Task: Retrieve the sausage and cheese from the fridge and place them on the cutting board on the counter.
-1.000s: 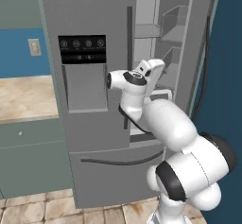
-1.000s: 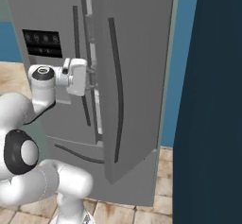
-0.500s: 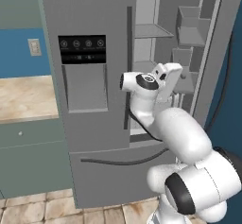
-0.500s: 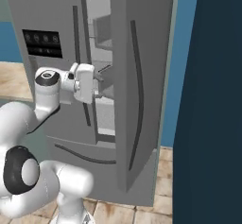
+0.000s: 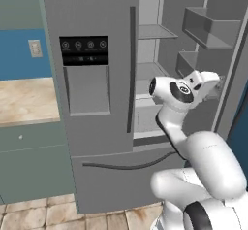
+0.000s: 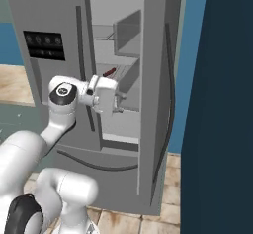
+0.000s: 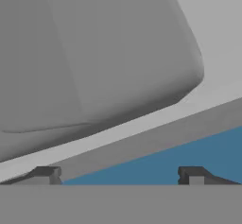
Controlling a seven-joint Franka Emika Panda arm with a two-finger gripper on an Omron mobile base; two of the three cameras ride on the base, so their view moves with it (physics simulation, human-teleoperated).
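Observation:
The fridge [image 5: 92, 10] stands with its right door [image 6: 154, 104] swung wide, shelves and door bins showing. A thin dark red sausage [image 6: 109, 72] lies on a middle shelf inside. My gripper [image 6: 121, 101] is open and holds nothing, just below and right of the sausage, inside the opening near the door's inner side. From the left it reaches toward the door bins [image 5: 219, 82]. In the hand view the fingertips [image 7: 47, 173] stand wide apart before a grey bin wall. The cheese and the cutting board are out of view. The beige counter [image 5: 24, 100] lies left of the fridge.
The closed left door carries the black dispenser panel [image 5: 85, 44] and a dark bar handle [image 5: 131, 69]. The bottom drawer [image 5: 121, 175] is shut. A dark blue wall [image 6: 222, 104] stands right of the open door. My own arm fills the lower right of the left base view.
The right fridge door has swung much further open. My hand has moved right along with it, into the opening. The jaws stayed open.

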